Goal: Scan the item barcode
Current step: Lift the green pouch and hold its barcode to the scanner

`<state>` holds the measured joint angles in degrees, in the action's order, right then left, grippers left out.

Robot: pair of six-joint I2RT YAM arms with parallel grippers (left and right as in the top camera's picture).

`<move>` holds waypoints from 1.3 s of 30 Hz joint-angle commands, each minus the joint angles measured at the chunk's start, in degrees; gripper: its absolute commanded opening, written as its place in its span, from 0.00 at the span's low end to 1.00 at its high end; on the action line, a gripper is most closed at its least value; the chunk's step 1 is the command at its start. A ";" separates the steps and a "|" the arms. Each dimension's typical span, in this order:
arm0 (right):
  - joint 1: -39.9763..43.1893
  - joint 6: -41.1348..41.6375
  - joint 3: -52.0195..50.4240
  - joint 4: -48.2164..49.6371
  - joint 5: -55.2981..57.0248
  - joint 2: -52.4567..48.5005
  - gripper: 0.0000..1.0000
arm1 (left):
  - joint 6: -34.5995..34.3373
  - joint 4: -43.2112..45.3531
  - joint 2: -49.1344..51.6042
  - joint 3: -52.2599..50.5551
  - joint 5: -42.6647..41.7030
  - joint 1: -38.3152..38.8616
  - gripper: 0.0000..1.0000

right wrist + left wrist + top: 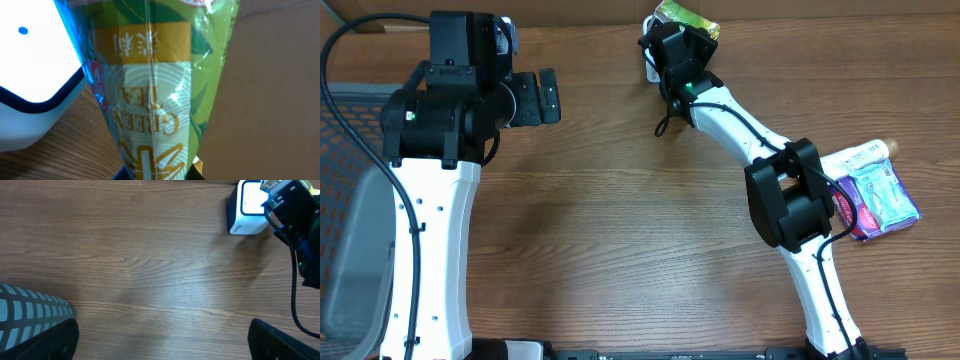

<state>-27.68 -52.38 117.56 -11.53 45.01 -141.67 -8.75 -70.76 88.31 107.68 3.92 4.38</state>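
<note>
Overhead, upper middle of the frame: right claw closed tight on a green tea packet, held at the far edge of the wooden worktop, just beside a white scanner. Upper left of the same frame: left claw with jaws spread fully wide, gripping nothing, poised over bare wood.

Right wrist view: packet filling the centre, its "GREEN TEA" lettering upside down. At upper left, close alongside, the scanner's white face with a blue dot and dark trim; touching or apart, impossible to tell. Brown cardboard behind, at right.

Left wrist view: scanner in the upper right corner, partly covered by the right arm's black wrist. Grey mesh basket at lower left.

Far right of the overhead frame: a purple-and-blue pouch and a white pack, lying together beside the right arm's elbow, well apart from the scanner.
</note>
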 commanded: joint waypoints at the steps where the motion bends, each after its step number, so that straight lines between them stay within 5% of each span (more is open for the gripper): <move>1: 0.94 -2.32 1.66 2.08 -0.79 0.72 0.04 | 1.07 0.02 0.46 0.74 0.55 -0.24 0.99; 28: -0.90 0.83 1.66 3.89 -1.14 4.31 0.04 | 1.07 0.02 0.46 0.74 0.55 -0.24 1.00; 33: -1.77 13.38 1.66 -9.86 -5.84 14.43 0.04 | 1.07 0.02 0.46 0.74 0.55 -0.24 0.99; 39: -1.29 29.92 1.66 -34.69 -28.15 30.25 0.04 | 1.07 0.02 0.46 0.74 0.55 -0.24 1.00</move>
<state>-29.41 -36.25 117.25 -42.68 30.20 -126.26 -8.75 -70.76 88.31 107.68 3.92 4.38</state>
